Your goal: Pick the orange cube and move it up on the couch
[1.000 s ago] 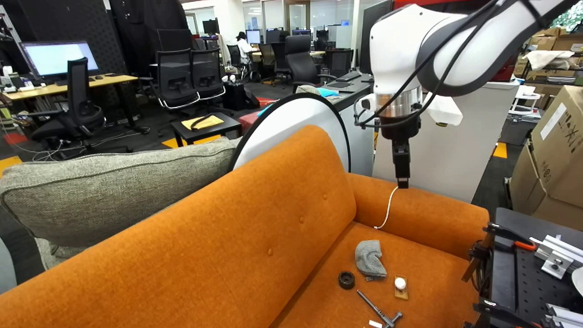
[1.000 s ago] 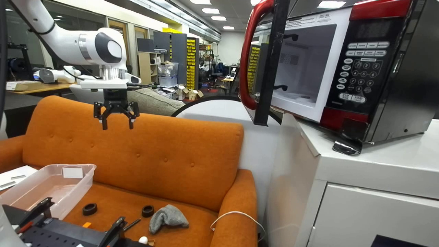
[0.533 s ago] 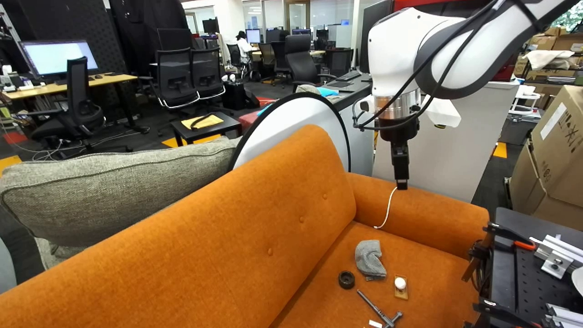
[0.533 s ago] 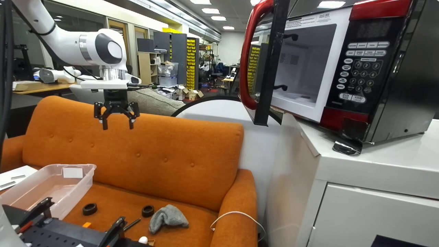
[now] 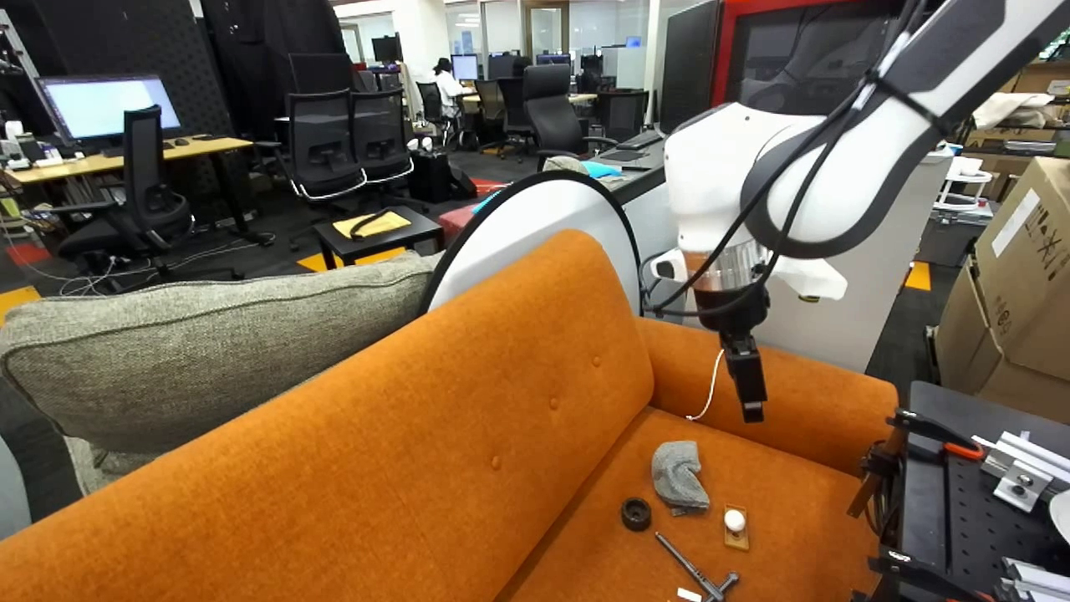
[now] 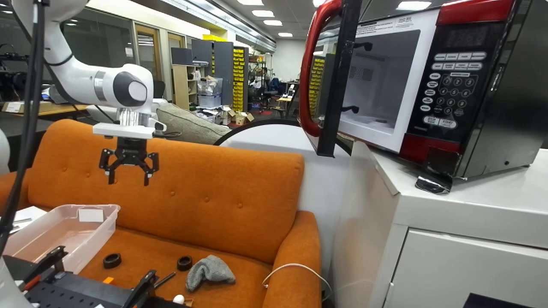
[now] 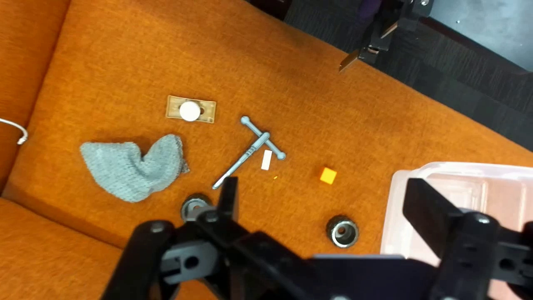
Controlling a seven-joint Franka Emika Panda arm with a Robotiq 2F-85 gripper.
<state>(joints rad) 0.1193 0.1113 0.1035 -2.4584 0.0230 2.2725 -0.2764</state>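
The small orange cube [image 7: 328,175] lies on the seat of the orange couch [image 7: 300,91] in the wrist view, between the T-shaped tool and the plastic bin. In an exterior view the cube [image 6: 108,280] shows partly above the edge of the black cart. The couch backrest shows in both exterior views [image 5: 401,451] [image 6: 205,184]. My gripper [image 6: 129,180] is open and empty, pointing down, high above the seat. It also shows side-on in an exterior view [image 5: 753,410]. In the wrist view the cube appears between the spread fingertips [image 7: 325,198], well below them.
A clear plastic bin [image 6: 64,208] lies beside the cube. Two dark wheels [image 6: 112,261] [image 6: 184,263], a grey cloth [image 6: 209,270], a T-shaped tool [image 7: 245,156] and a tan plate with a white ball [image 7: 190,111] lie on the seat. A black cart [image 5: 945,510] stands at the couch front.
The arm has come down, and the gripper is lower and slightly tilted. In an exterior view it has also shifted a little left. The objects on the couch have not moved.
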